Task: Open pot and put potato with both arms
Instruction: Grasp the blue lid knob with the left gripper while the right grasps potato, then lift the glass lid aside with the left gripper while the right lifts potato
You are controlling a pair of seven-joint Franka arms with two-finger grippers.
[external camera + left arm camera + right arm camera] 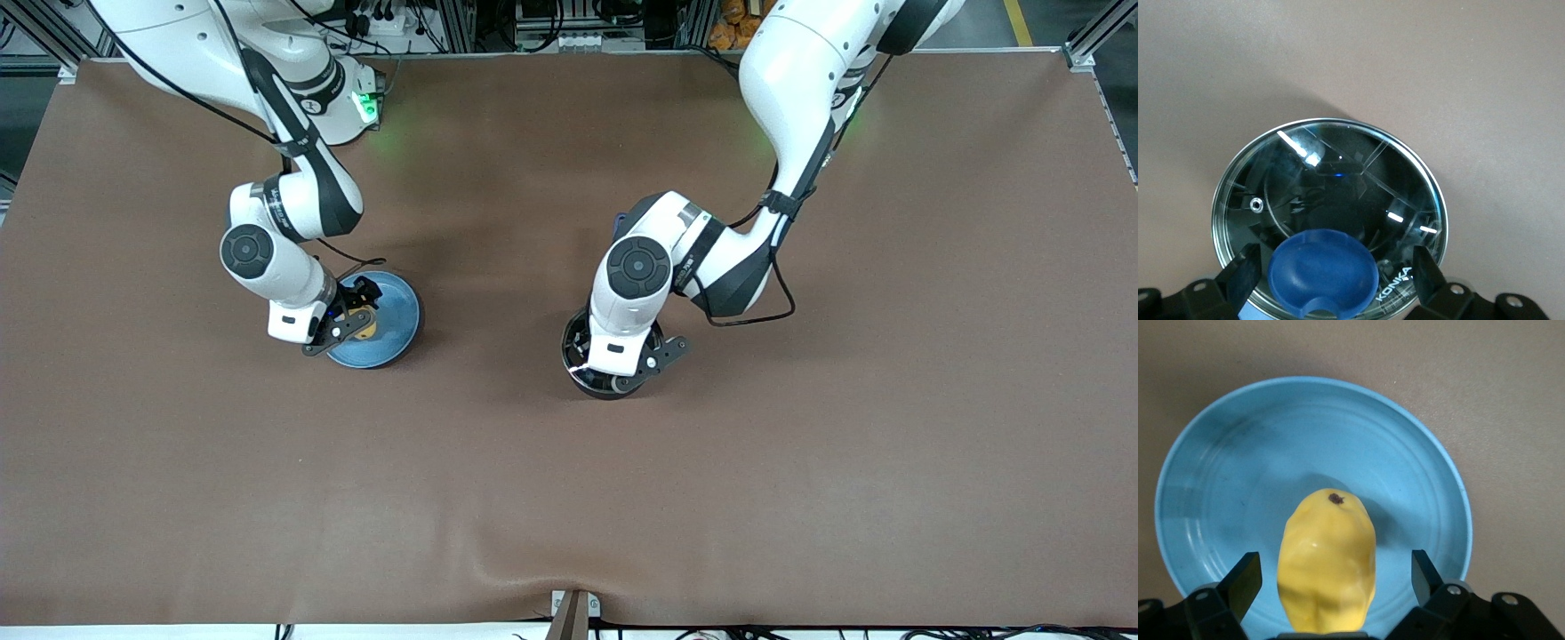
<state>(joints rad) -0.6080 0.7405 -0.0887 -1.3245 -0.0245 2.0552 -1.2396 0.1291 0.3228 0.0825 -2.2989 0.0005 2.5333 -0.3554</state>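
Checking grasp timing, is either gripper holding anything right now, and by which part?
Nothing is held. The left gripper is open astride the lid's blue knob; the right gripper is open around the potato on the blue plate.

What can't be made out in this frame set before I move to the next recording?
- Pot: in the front view the left arm covers most of it; the handle is hidden.
- Pot contents: in the left wrist view, glare on the glass lid masks the inside.
- Lid knob: cut off by the left wrist view's edge.
- Potato: its near end is cut off in the right wrist view; the right hand mostly hides it in the front view, over the blue plate.
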